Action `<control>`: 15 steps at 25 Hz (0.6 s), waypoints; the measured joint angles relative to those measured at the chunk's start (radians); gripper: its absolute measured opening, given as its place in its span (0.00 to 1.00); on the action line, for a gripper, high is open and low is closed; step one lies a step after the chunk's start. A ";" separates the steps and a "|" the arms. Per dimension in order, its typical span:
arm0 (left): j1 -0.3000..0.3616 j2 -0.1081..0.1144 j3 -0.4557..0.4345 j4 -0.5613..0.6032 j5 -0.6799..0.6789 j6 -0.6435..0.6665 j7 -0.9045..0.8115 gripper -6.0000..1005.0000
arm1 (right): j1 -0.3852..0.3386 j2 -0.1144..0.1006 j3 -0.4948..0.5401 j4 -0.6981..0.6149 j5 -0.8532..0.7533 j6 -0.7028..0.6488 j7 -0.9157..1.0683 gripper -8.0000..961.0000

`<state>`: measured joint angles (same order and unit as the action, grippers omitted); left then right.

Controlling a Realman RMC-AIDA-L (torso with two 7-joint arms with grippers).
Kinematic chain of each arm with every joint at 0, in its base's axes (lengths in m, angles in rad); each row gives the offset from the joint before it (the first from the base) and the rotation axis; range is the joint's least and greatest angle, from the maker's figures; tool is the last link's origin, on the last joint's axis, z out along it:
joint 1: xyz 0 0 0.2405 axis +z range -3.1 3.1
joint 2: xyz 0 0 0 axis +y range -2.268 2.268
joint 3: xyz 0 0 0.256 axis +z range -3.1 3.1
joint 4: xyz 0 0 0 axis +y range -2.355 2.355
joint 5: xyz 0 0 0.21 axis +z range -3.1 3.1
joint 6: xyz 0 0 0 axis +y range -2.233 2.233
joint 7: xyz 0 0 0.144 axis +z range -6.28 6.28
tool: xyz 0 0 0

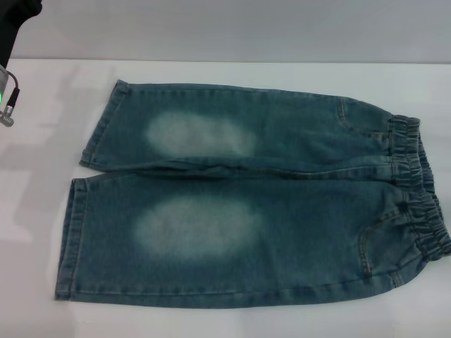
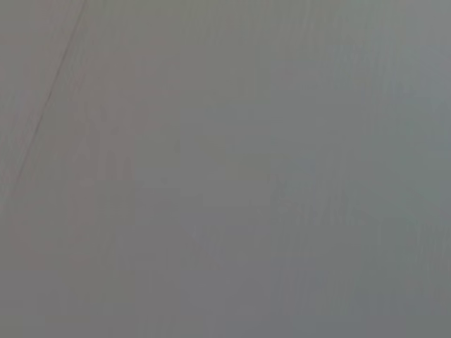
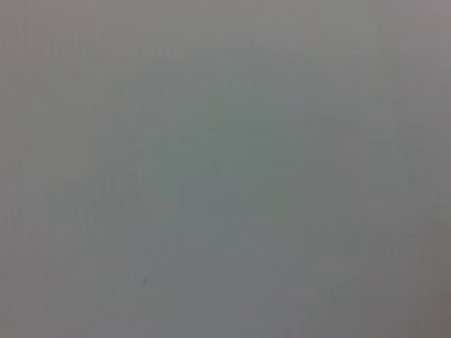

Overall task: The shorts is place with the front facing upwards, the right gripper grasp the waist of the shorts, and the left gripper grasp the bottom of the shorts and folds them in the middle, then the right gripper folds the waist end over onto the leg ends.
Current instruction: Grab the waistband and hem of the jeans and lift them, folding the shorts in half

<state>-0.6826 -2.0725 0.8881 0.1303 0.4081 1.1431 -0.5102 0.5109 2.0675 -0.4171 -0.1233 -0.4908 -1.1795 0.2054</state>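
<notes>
The shorts (image 1: 296, 218) lie flat and spread out on the white table (image 1: 35, 296), seen in the head view. They are blue-green denim with a pale oval patch on each leg. The ruffled elastic waist (image 1: 417, 184) points to the right. The leg ends (image 1: 70, 238) lie at the left, and the farther leg's hem (image 1: 103, 131) is set a little more to the right. Part of my left arm (image 1: 7, 98) shows at the left edge, clear of the cloth. My right gripper is out of view. Both wrist views show only a plain grey surface.
Bare white table surrounds the shorts on the left, front and back. A pale wall (image 1: 225, 28) rises behind the table's far edge. The waist reaches close to the right edge of the head view.
</notes>
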 joint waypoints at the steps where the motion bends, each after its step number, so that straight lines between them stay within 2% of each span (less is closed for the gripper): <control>1: 0.000 0.000 0.000 0.000 0.000 0.000 0.000 0.78 | 0.001 0.000 0.000 -0.001 0.000 0.001 0.000 0.51; 15: 0.000 0.005 0.013 0.000 0.009 -0.013 -0.031 0.78 | 0.007 0.000 0.000 -0.015 0.000 0.006 0.008 0.52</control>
<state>-0.6826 -2.0676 0.9010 0.1307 0.4174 1.1299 -0.5414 0.5176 2.0675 -0.4172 -0.1380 -0.4908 -1.1734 0.2130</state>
